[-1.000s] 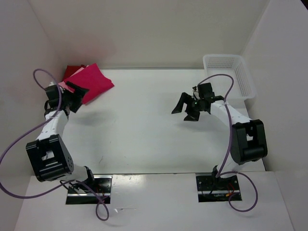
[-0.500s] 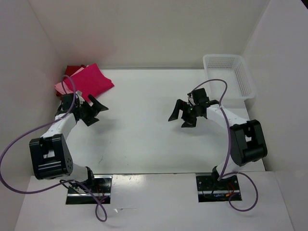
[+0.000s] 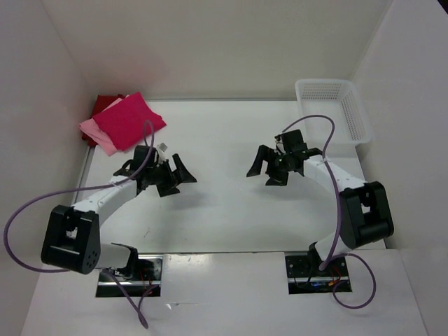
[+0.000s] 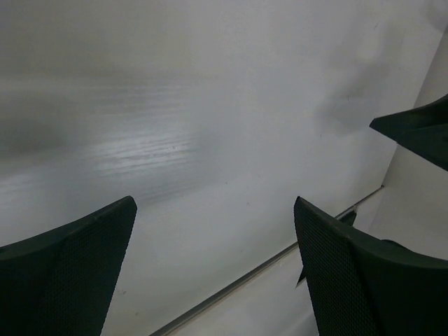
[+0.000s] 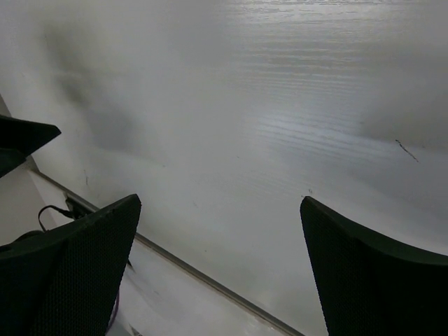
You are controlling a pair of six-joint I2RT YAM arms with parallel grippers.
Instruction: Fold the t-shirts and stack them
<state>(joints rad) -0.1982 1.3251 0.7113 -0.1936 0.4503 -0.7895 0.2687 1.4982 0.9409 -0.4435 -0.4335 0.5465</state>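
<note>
The t-shirts lie folded in a stack at the table's back left corner. The bright crimson-pink shirt (image 3: 128, 120) is on top, the light pink one (image 3: 98, 133) sticks out beneath it, and the dark red one (image 3: 105, 103) shows behind. My left gripper (image 3: 176, 180) hangs open over bare table, to the right of the stack and nearer, apart from it. My right gripper (image 3: 263, 171) hangs open near the table's middle right. Both wrist views show only white table between the spread fingers of the left gripper (image 4: 213, 231) and the right gripper (image 5: 220, 224).
A white mesh basket (image 3: 358, 115) stands at the back right corner. White walls close in the table on the left, back and right. The table's near edge (image 4: 231, 283) runs below both grippers.
My left arm has swung away from the shirt stack, rightward and nearer, out over the table's middle. My right gripper has shifted slightly nearer. Both stayed open.
</note>
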